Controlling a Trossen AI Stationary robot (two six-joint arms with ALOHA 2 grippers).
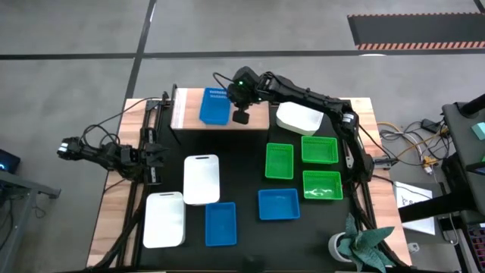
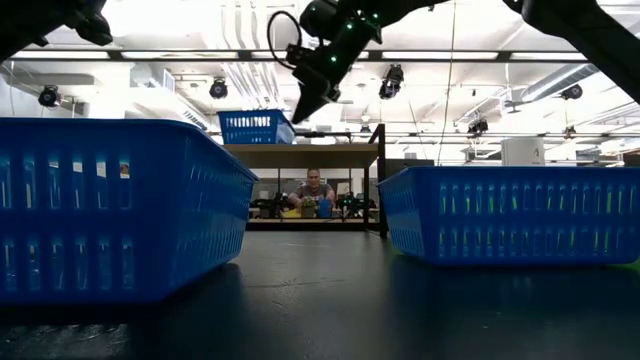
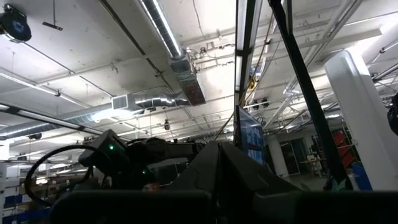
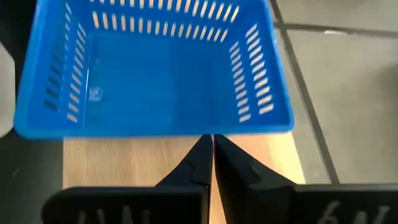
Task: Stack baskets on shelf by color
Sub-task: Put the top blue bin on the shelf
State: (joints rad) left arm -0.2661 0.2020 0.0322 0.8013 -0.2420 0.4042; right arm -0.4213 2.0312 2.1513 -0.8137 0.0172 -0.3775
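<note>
Bearing no readable writing, blue basket [image 4: 155, 68] sits on shelf [image 4: 124, 165]

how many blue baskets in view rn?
3. One on the shelf, blue basket, just past the right tool. Two on the table: one front centre, one right of it, below the green ones. None look nested or hidden.

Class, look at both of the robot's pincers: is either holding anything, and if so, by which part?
Nothing is held. The right pincer is shut and empty above the shelf, just clear of the blue basket. The left pincer is shut and empty at the table's left edge.
</note>
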